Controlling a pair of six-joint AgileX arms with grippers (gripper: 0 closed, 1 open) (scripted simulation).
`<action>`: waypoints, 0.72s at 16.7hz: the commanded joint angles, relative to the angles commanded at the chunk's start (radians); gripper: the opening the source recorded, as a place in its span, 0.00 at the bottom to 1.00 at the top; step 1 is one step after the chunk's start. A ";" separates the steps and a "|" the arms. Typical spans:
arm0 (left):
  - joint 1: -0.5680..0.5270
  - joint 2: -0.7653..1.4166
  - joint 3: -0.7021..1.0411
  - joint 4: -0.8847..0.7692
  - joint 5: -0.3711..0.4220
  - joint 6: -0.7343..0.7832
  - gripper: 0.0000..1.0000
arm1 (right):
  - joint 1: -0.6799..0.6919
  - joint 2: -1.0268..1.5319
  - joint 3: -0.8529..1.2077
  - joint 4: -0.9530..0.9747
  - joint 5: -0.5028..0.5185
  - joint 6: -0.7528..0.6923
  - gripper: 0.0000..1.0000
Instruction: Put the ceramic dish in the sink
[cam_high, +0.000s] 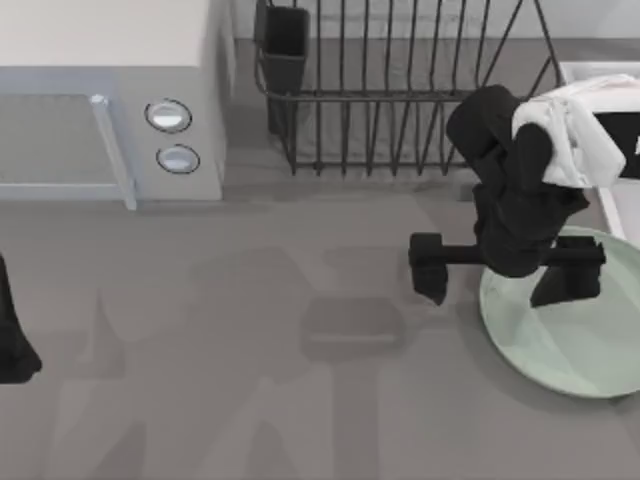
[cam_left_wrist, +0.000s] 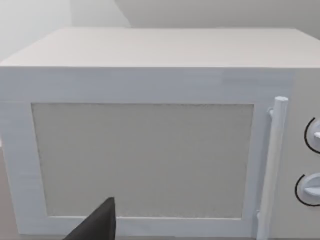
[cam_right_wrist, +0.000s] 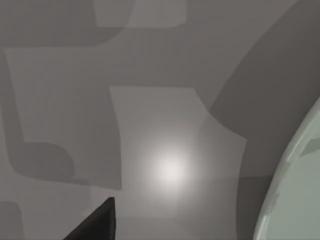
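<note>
The ceramic dish (cam_high: 575, 340) is a pale mint-green plate lying flat on the counter at the right edge of the top view, partly cut off by the picture's border. My right gripper (cam_high: 497, 280) hovers over its left rim, open wide: one finger stands just outside the rim and the other over the plate. In the right wrist view the ceramic dish (cam_right_wrist: 300, 190) shows as a green curved edge beside grey counter. The sink (cam_high: 600, 72) shows its whitish rim at the back right, behind the right arm. My left arm (cam_high: 15, 345) is parked at the far left edge.
A white microwave (cam_high: 110, 110) stands at the back left, its door shut; the left wrist view faces the microwave door (cam_left_wrist: 145, 160). A black wire dish rack (cam_high: 400, 90) stands at the back centre, next to the sink. Bare grey counter lies in the middle and front.
</note>
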 joint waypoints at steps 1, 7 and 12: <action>0.000 0.000 0.000 0.000 0.000 0.000 1.00 | 0.000 0.000 0.000 0.000 0.000 0.000 0.92; 0.000 0.000 0.000 0.000 0.000 0.000 1.00 | 0.000 0.000 0.000 0.000 0.000 0.000 0.47; 0.000 0.000 0.000 0.000 0.000 0.000 1.00 | 0.000 0.000 0.000 0.000 0.000 0.000 0.10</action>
